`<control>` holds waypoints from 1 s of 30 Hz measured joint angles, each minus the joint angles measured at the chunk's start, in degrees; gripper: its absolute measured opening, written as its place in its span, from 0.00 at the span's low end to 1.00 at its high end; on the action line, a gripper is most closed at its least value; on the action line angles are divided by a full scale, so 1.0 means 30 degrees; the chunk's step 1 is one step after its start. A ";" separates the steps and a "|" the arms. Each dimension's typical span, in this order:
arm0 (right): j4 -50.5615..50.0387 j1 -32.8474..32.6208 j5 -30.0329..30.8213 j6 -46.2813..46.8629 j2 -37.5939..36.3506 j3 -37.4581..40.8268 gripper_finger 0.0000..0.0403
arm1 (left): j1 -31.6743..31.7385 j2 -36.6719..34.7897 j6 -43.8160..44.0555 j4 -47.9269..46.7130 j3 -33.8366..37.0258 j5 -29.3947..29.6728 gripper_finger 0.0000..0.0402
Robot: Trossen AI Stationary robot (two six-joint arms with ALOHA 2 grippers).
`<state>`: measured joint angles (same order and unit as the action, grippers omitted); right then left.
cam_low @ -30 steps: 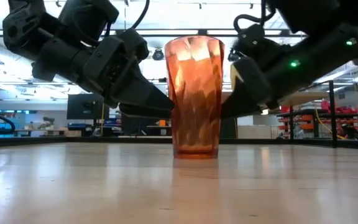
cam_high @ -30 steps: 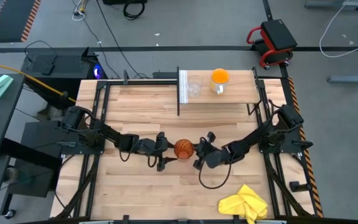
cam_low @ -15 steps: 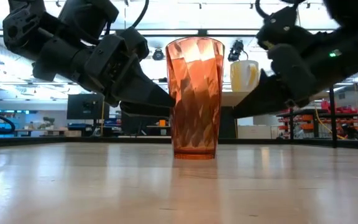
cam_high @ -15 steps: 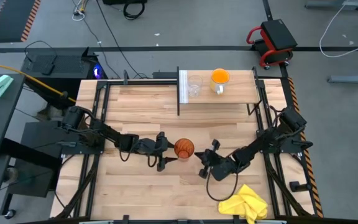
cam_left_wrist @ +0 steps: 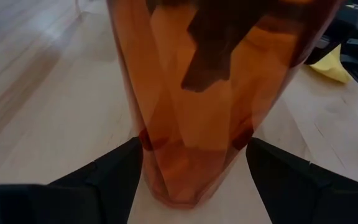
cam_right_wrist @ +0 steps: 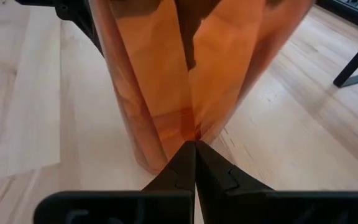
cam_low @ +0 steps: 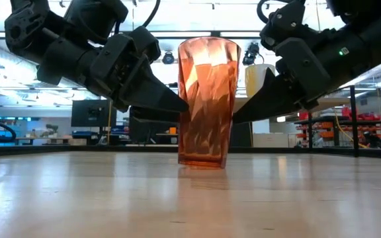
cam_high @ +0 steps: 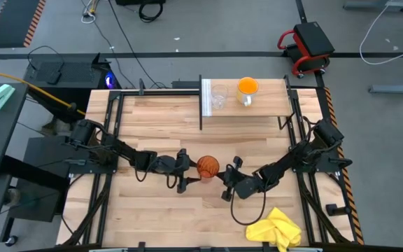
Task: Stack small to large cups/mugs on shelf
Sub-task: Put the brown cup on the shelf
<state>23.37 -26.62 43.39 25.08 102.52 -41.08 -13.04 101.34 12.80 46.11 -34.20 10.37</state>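
Note:
The tall amber-orange tumbler (cam_high: 207,166) stands mid-table, leaning slightly in the low view (cam_low: 207,99). My left gripper (cam_high: 196,169) reaches it from the table's left and is part open around its lower part. My right gripper (cam_high: 220,175) comes from the right, shut, with its tips at the tumbler's wall. On the shelf (cam_high: 268,106) at the far side stand the clear glass cup (cam_high: 219,96) and the orange mug (cam_high: 247,89). My left gripper pinches the tumbler's lower wall (cam_left_wrist: 143,142) between its two fingers, one on each side. The fingers come slanting down from the table's left. The tumbler's base stays on the table. My right gripper presses its shut fingertips (cam_right_wrist: 194,149) against the tumbler's lower wall (cam_right_wrist: 194,130). It comes slanting down from the table's right.
A yellow cloth (cam_high: 275,229) lies near the table's front right corner. Black frame rails (cam_high: 114,133) run along both table sides. The shelf's white end panel (cam_high: 206,98) stands at its left end.
My right gripper drew back from the tumbler toward the near right. It then came back until its tips met the tumbler's wall. The tumbler's base has shifted slightly toward the table's left, and the tumbler now leans a little. My left gripper has kept still.

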 joint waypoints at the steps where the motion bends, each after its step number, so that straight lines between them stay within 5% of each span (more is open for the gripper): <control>1: 0.0018 0.0044 -0.0026 0.0000 0.0000 0.0000 0.02 | 0.0000 0.0000 0.0013 0.0013 0.0000 0.0019 0.72; 20: -0.0807 0.0324 -0.0071 0.0618 -0.0022 -0.0159 0.03 | 0.0029 -0.0044 0.1001 -0.0903 -0.0160 -0.0400 0.72; 30: -0.1420 -0.0479 0.0082 0.0926 -0.0022 -0.0203 0.16 | -0.0036 0.0015 0.1056 -0.1078 -0.0182 -0.0732 0.72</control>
<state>19.11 -28.06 43.64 27.86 102.45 -41.69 -13.15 101.38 15.97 42.87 -34.74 8.18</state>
